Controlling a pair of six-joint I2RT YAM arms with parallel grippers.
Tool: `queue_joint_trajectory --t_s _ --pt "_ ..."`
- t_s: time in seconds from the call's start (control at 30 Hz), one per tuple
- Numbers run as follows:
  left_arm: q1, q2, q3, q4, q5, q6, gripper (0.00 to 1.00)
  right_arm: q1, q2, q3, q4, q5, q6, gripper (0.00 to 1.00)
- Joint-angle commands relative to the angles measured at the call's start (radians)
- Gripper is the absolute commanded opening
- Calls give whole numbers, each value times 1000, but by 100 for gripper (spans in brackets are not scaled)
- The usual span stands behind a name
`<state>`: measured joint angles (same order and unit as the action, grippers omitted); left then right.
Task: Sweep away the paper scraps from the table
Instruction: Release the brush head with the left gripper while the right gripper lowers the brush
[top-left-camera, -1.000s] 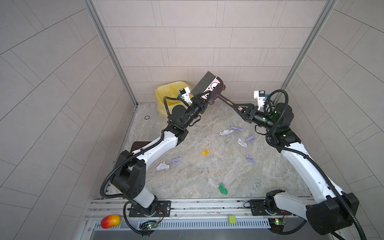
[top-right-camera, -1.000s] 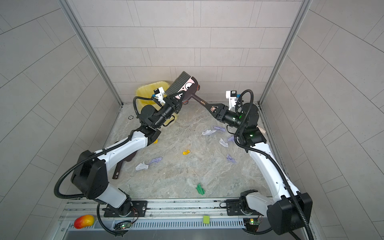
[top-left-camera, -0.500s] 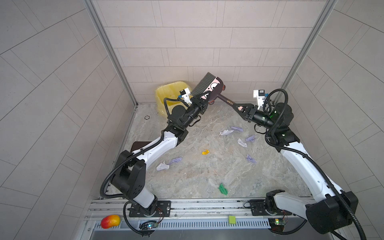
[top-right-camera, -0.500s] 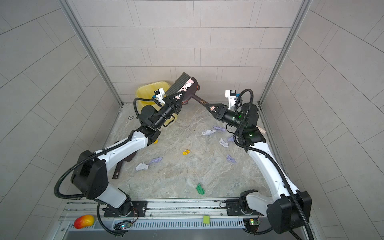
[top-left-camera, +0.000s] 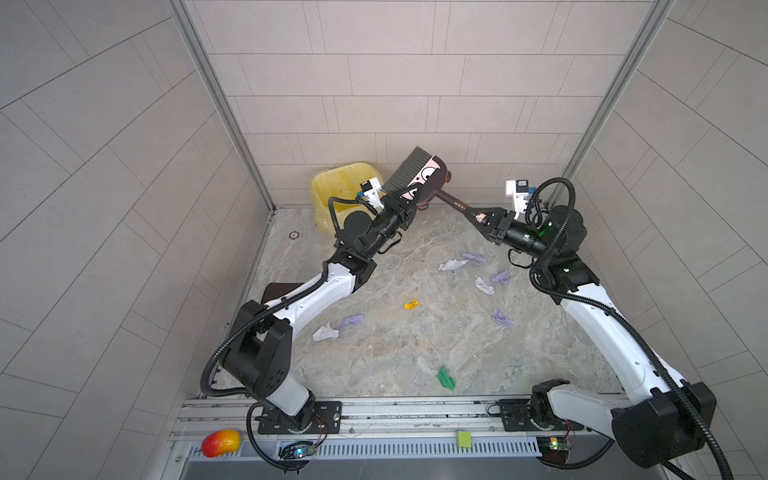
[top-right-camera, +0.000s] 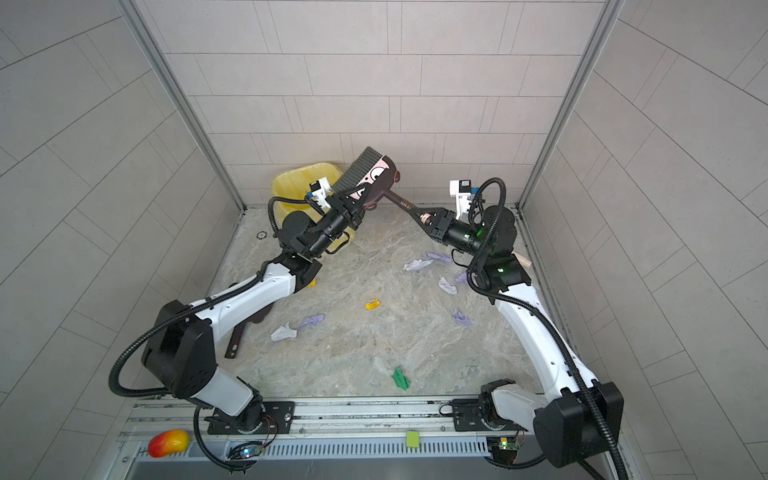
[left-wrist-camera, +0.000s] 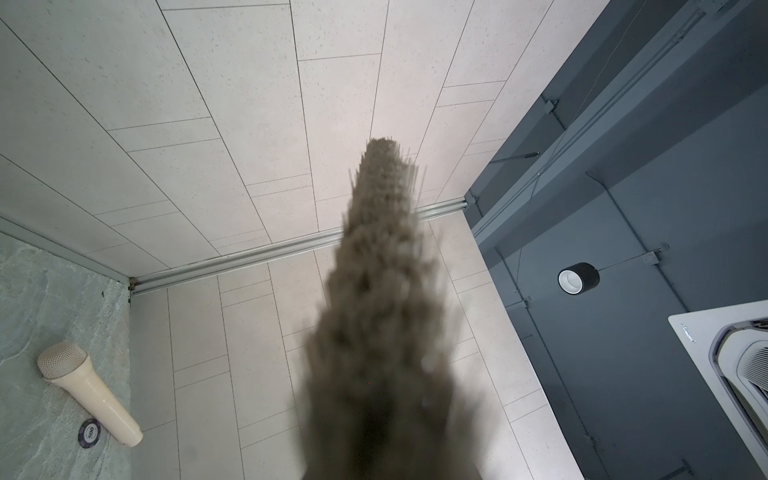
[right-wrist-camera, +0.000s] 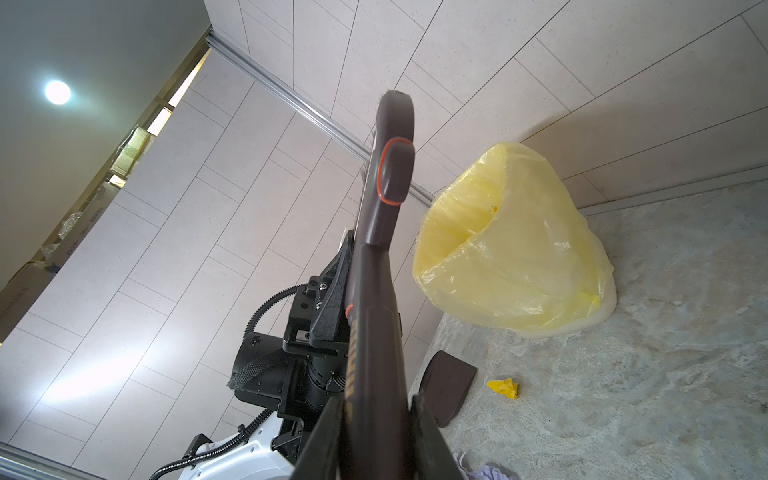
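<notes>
In the left wrist view the brush (left-wrist-camera: 382, 332) registers only as a blurred brown mass of bristles, cropped by the frame edge; a white ceiling unit (left-wrist-camera: 731, 365) is likewise cropped. In the right wrist view the handle (right-wrist-camera: 374, 332) runs out of frame between the fingers of the right gripper (right-wrist-camera: 374, 403), its gold lettering too foreshortened to read; pale paper scraps (right-wrist-camera: 486, 473) are clipped at the edge. In both top views the left arm (top-left-camera: 316, 299) covers most of the dark dustpan (top-left-camera: 280, 291). In a top view a yellow scrap (top-right-camera: 311, 283) shows half from under that arm, and a lilac scrap (top-right-camera: 461, 277) and pale block (top-right-camera: 523, 261) sit partly behind the right arm (top-right-camera: 528, 328).
</notes>
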<state>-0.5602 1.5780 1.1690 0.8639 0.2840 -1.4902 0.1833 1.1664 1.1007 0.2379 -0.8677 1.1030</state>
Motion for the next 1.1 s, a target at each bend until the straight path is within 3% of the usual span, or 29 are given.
queue_joint_trajectory --t_s 0.0,0.27,0.67,0.93,1.07 --pt "1 -14 -21 9 43 90 7 6 -29 22 -6 42 -13 0" --pt "17 -14 -27 -2 46 96 42 6 -39 11 -26 45 -27 0" --pt "35 -50 -60 -72 32 123 80 3 -58 25 -100 82 -74 0" --pt "59 -213 -225 -333 -6 235 91 -23 -97 40 -230 102 -154 0" --pt "58 -317 -292 -545 -49 319 93 -54 -132 12 -276 104 -175 0"
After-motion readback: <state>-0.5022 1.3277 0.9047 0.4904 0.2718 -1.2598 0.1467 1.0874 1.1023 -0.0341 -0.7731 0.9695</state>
